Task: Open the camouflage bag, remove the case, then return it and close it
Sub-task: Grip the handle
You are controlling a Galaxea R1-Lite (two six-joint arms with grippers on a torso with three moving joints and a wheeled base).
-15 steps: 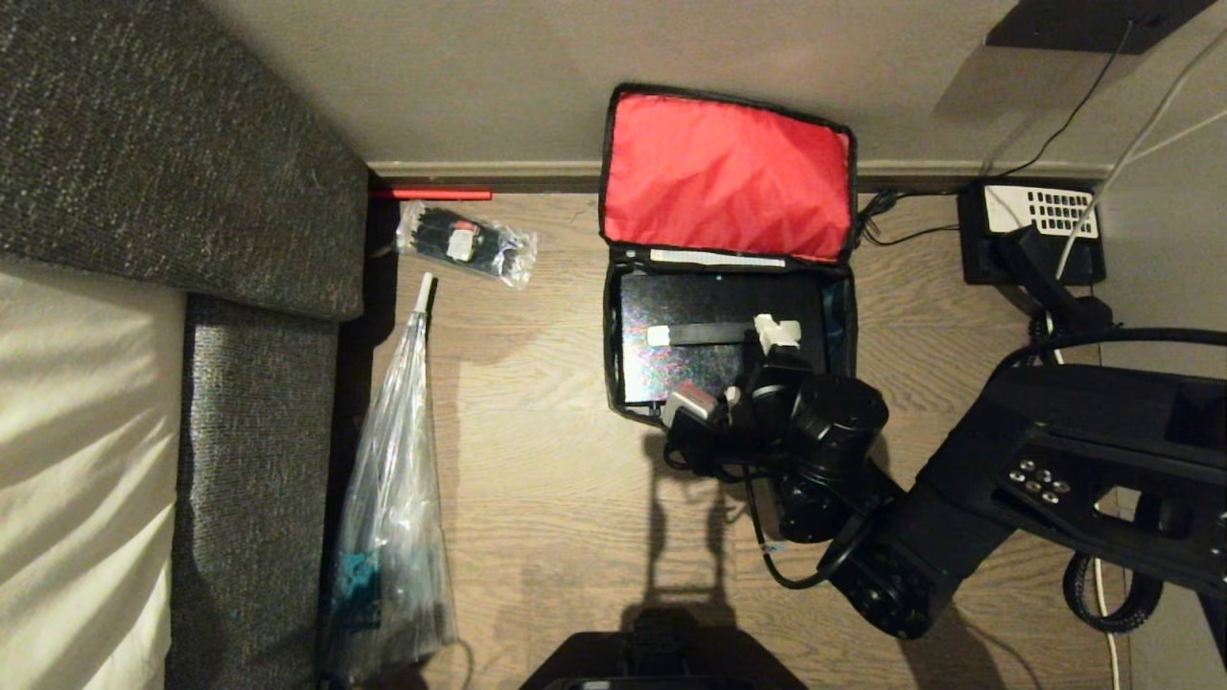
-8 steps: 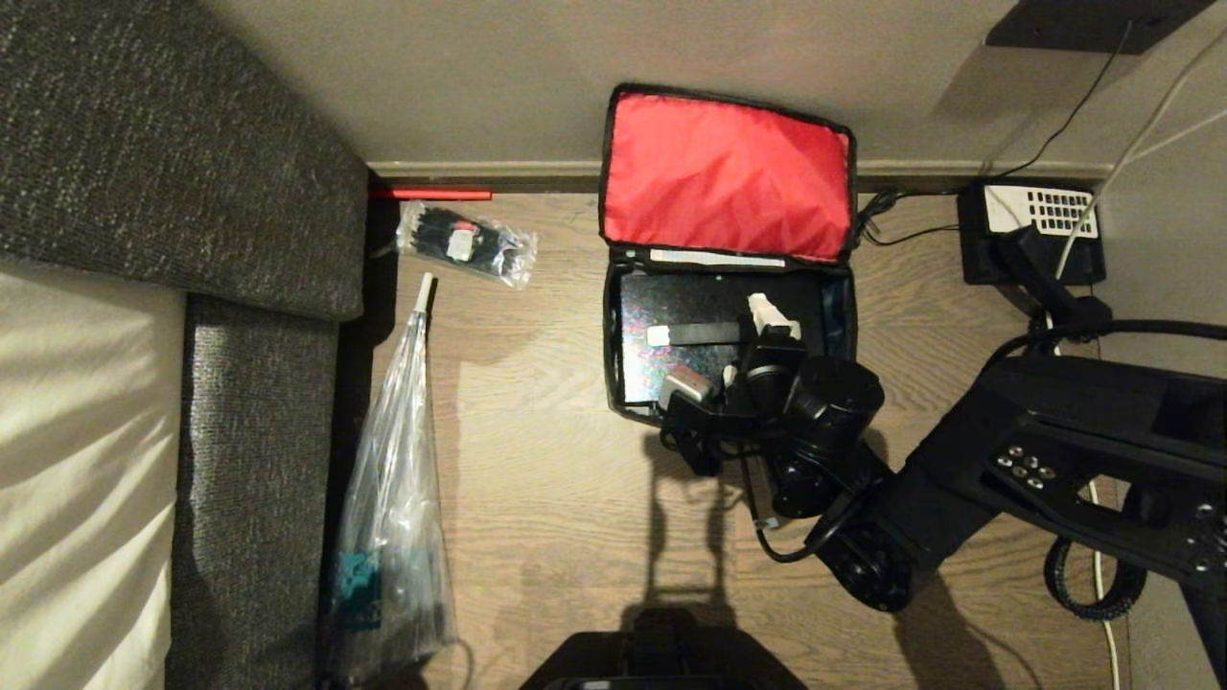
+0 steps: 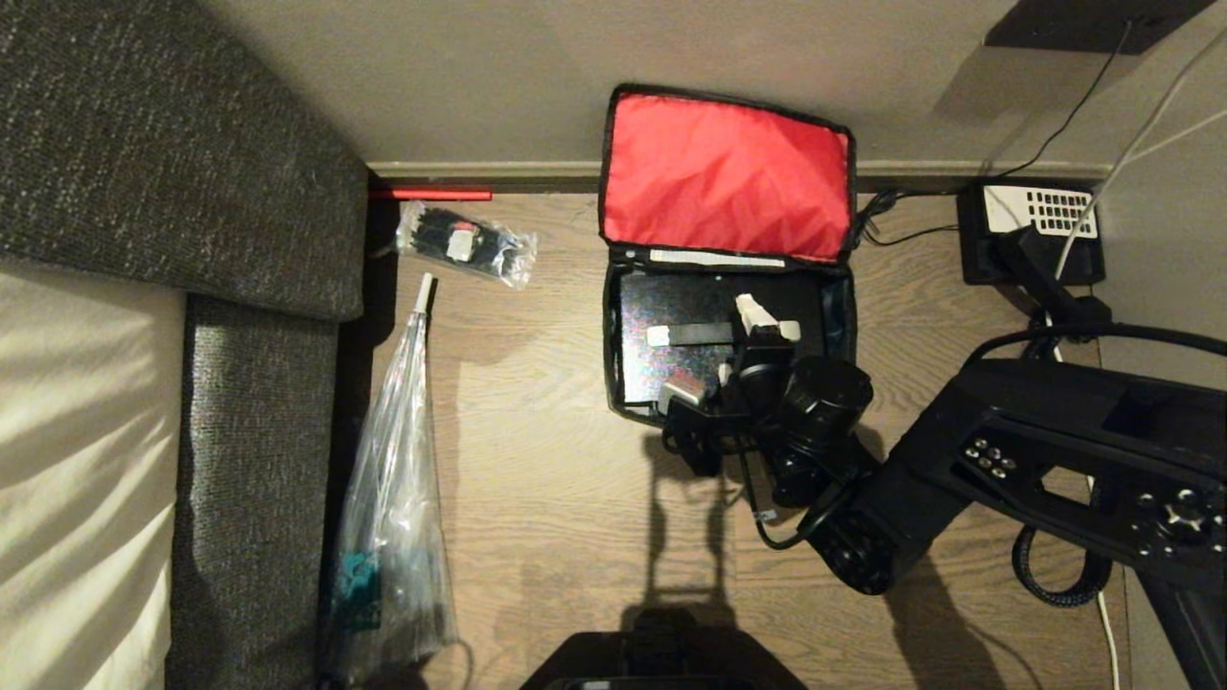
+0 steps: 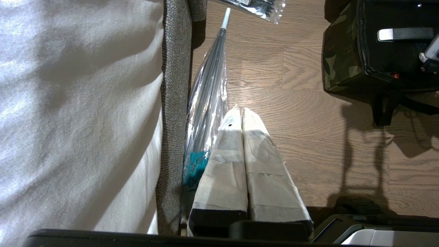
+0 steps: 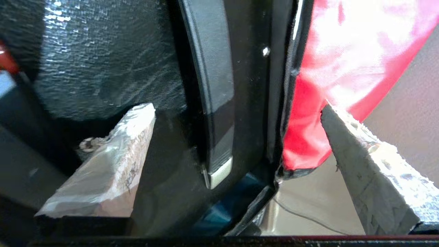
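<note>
The camouflage bag sits on the wood floor against the wall, with its red-lined lid standing open. The black case lies flat inside it, handle strip facing up. My right gripper hangs open just over the case, straddling the handle's right end. In the right wrist view the handle runs between the two spread fingertips of the right gripper, with nothing clamped. My left gripper is shut and empty, parked high above the floor to the left of the bag.
A dark grey sofa fills the left side. Two clear plastic bags lie beside it. A black telephone with cables sits right of the bag by the wall. Bare floor lies in front of the bag.
My right arm has moved left and farther over the case, bringing the open gripper along the handle. The bag, case and left arm have stayed put.
</note>
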